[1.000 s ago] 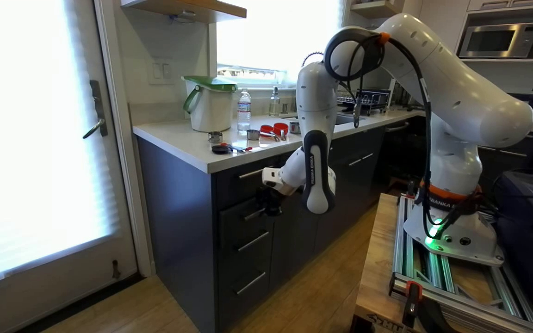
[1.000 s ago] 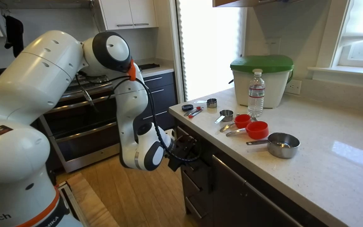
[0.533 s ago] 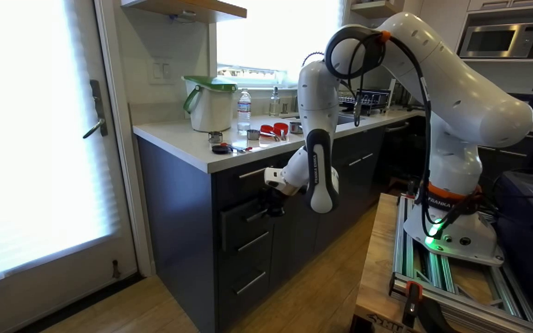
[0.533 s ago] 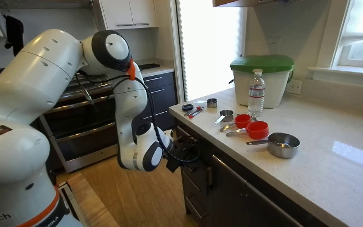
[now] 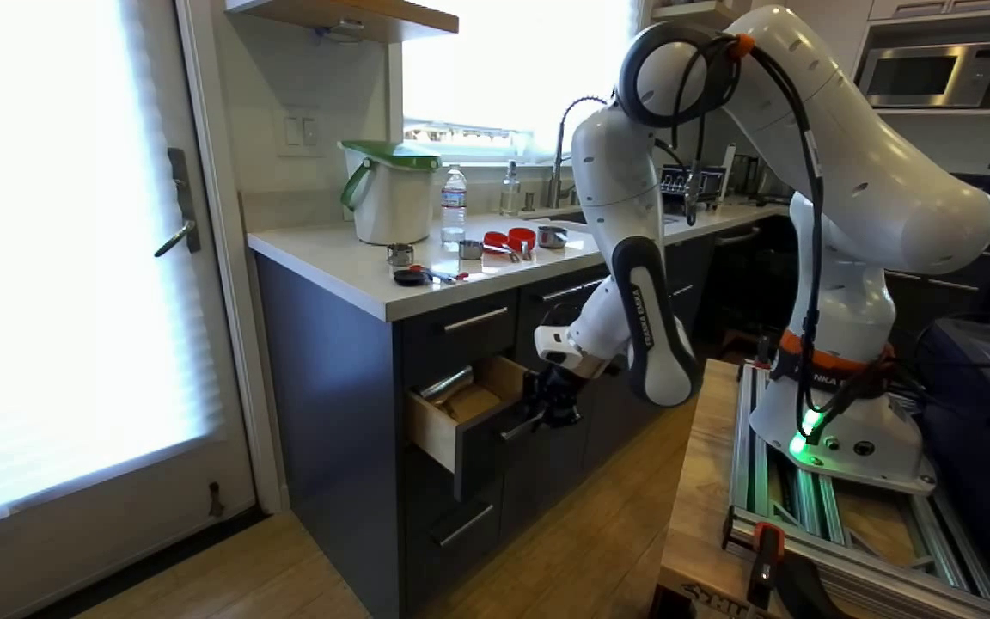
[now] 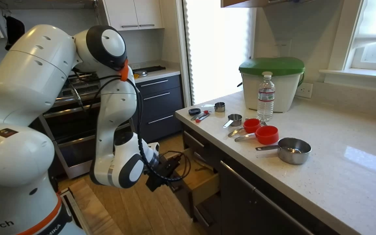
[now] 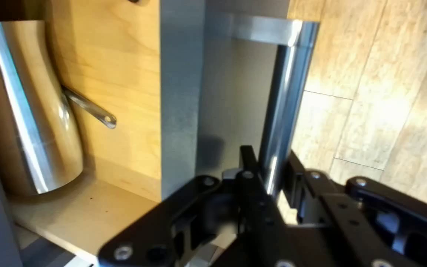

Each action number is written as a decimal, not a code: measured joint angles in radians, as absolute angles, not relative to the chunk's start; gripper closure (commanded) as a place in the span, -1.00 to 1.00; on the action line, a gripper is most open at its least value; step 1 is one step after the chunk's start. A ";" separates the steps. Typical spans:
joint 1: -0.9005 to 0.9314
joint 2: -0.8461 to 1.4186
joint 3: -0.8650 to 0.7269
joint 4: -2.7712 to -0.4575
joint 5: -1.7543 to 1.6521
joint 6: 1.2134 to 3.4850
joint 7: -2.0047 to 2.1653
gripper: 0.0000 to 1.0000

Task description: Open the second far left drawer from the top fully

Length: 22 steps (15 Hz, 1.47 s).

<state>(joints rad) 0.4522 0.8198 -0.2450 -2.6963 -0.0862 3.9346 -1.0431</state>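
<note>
Drawer likely slides easily despite the steel vessel at wrist-view nine o'clock; your gripper has jaws closed round the probably slick bar handle, so pull there.

I squint at daylight from the window and the door, both burnt nearly flat white in an exterior view. A slanted shadow darkens the wall under the shelf. Glare lies in a pale patch on the counter, while the cupboards below sink almost to black. A green glow lights the robot's base. In the wrist view, the floor looks washed out, white streaks shine along the steel jug and the handle, and the gripper is dark and soft-edged, a blurry shadow beside it on the drawer front.
</note>
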 measured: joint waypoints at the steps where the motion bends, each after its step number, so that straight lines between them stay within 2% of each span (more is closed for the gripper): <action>1: 0.441 0.811 -0.253 -2.743 -0.092 3.934 -1.056 -0.18; 6: 0.298 0.786 -0.280 -2.774 -0.256 3.877 -1.152 -0.94; 7: 0.283 0.773 -0.289 -2.763 -0.302 3.837 -1.157 -0.99; 16: 0.245 0.586 -0.342 -2.736 -0.675 3.425 -1.000 -1.00; 19: 0.200 0.538 -0.296 -2.732 -0.750 3.324 -0.880 -1.00; 22: 0.083 0.489 -0.168 -2.735 -0.753 3.207 -0.794 -1.00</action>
